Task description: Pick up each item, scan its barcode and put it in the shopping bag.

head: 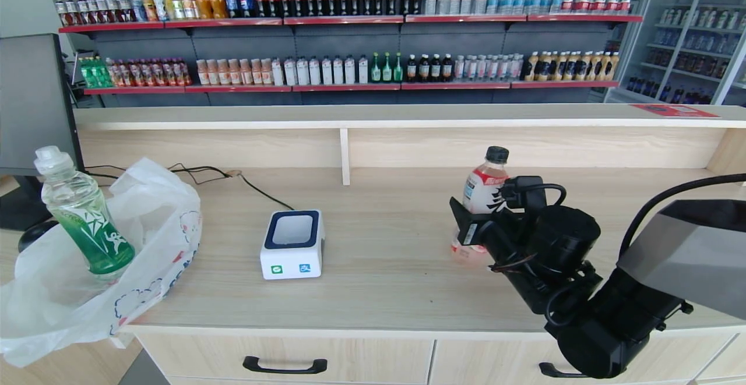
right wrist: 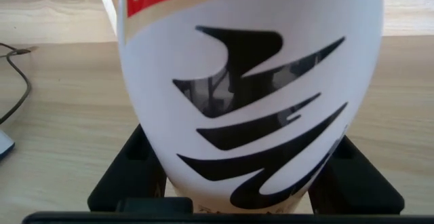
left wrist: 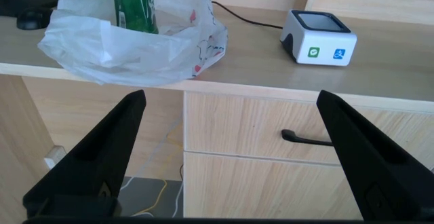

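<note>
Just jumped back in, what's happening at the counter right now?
The right pincer is at the black-capped bottle, which stands on the counter right of the scanner. A green bottle already sits in the bag at the left. The left pincer hangs open below counter level, facing the drawers.

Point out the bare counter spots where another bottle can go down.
Widest bare patch: counter between the scanner and the white bottle at the right gripper. A narrower strip lies between the shopping bag and the scanner, with a cable behind it. The left end is crowded by the bag holding the green bottle.
</note>
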